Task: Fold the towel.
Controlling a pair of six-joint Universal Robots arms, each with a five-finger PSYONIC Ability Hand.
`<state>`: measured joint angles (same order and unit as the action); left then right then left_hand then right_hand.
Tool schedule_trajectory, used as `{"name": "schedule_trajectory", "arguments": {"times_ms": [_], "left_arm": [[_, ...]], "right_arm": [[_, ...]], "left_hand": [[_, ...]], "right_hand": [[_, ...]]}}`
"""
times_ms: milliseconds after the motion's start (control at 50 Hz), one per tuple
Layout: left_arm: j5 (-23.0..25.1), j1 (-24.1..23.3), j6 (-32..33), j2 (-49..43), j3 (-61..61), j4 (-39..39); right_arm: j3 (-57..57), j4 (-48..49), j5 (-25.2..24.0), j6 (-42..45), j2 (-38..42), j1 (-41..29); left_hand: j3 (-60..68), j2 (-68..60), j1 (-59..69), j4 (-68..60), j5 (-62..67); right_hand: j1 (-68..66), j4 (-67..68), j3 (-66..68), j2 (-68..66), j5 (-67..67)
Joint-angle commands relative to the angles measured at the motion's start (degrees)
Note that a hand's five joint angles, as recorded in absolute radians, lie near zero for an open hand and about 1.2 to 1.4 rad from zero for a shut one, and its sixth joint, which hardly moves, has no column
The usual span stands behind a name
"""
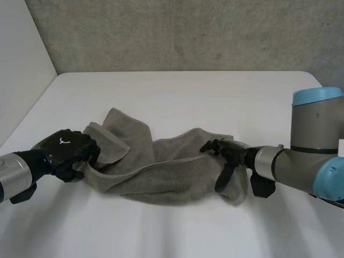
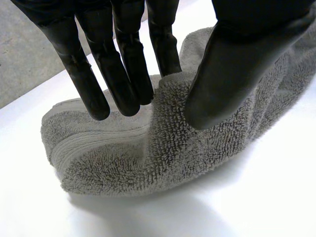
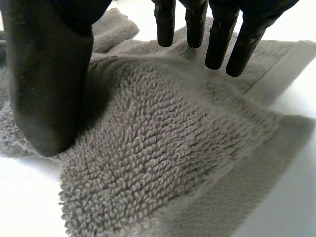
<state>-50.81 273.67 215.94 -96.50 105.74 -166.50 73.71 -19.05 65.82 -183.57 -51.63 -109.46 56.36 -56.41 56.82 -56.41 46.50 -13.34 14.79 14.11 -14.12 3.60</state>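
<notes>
A grey towel [image 1: 161, 166] lies crumpled in a long bunch across the middle of the white table [image 1: 188, 91]. My left hand [image 1: 64, 150] is at the towel's left end. In the left wrist view a raised fold of the towel [image 2: 148, 158] is pinched between the left hand's thumb [image 2: 237, 59] and its straight fingers [image 2: 123, 74]. My right hand [image 1: 231, 153] rests at the towel's right end. There its thumb [image 3: 47, 84] touches the towel [image 3: 163, 158], and its straight fingers [image 3: 222, 39] are spread just above the cloth, holding nothing.
A grey wall [image 1: 188, 32] stands behind the table's far edge and a white panel [image 1: 21, 64] rises along the left side. My right arm's big grey joint [image 1: 317, 145] sits at the table's right. Bare table lies beyond and in front of the towel.
</notes>
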Motion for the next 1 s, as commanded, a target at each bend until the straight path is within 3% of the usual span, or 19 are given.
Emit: {"name": "schedule_trajectory", "arguments": {"times_ms": [20,40,120,300,400,520,540,600,640,720,1000], "left_arm": [[0.28,-0.06,-0.43,-1.93,0.34,-0.67],[0.45,-0.59,-0.43,-2.89,0.34,-1.54],[0.54,-1.47,-0.52,-4.3,0.17,-3.65],[0.72,-3.4,-0.08,-7.11,-0.54,-4.63],[0.63,-3.32,0.27,-9.04,-0.71,-4.63],[0.37,-3.23,0.53,-11.16,-0.62,-4.63],[0.37,-3.23,0.53,-11.16,-0.62,-4.63],[0.28,-3.23,0.53,-11.51,-0.54,-4.63],[0.19,-3.23,0.53,-11.42,-0.71,-4.63],[0.1,-3.23,0.45,-11.07,-0.8,-4.54],[-0.07,-3.14,0.45,-10.46,-0.62,-4.36]], "right_arm": [[-2.78,-4.41,-0.07,0.93,1.27,-0.76],[-2.78,-4.41,-0.07,0.93,1.27,-0.76],[-2.78,-4.59,0.01,0.93,0.92,-0.76],[-1.46,-4.68,-0.34,0.93,-0.13,-0.76],[0.03,-4.76,-0.69,1.02,-1.53,-0.67],[1.35,-4.76,-0.78,2.16,-3.21,-0.32],[1.61,-4.76,-0.78,2.77,-3.73,-0.23],[2.05,-4.76,-0.6,3.74,-4.61,0.03],[2.14,-4.76,-0.6,3.92,-4.88,0.12],[2.76,-4.76,-0.69,4.1,-5.67,0.21],[-1.45,-13.37,-1.57,10.33,-4.8,0.12]], "left_hand": [[-14.44,14.49,-14.9,14.49,-14.58],[-24.01,24.06,-24.48,24.06,-24.15],[-37.69,37.74,-38.15,37.74,-37.83],[-38.92,38.97,-39.38,38.97,-39.06],[-38.08,38.13,-38.54,38.13,-38.22],[-30.87,30.92,-31.33,30.92,-31.01],[-30.84,30.89,-31.3,30.89,-30.98],[-21.08,21.13,-21.55,21.13,-21.22],[-5.02,5.07,-5.48,5.07,-5.16],[4.96,-4.91,4.5,-4.91,4.82],[5.33,-5.28,4.87,-5.28,5.19]], "right_hand": [[-0.1,-1.35,-0.67,0.68,-0.16],[-0.11,-1.34,-0.66,0.67,-0.15],[-2.94,1.5,2.18,-2.16,2.68],[-27.16,25.71,26.39,-26.38,26.9],[-27.19,25.75,26.42,-26.41,26.93],[-21.81,20.36,21.04,-21.03,21.54],[-15.65,14.2,14.88,-14.86,15.38],[-8.04,6.59,7.27,-7.25,7.77],[-7.17,5.73,6.4,-6.39,6.91],[-1.64,0.2,0.88,-0.86,1.38],[-0.78,-0.67,0.01,0.01,0.51]]}}
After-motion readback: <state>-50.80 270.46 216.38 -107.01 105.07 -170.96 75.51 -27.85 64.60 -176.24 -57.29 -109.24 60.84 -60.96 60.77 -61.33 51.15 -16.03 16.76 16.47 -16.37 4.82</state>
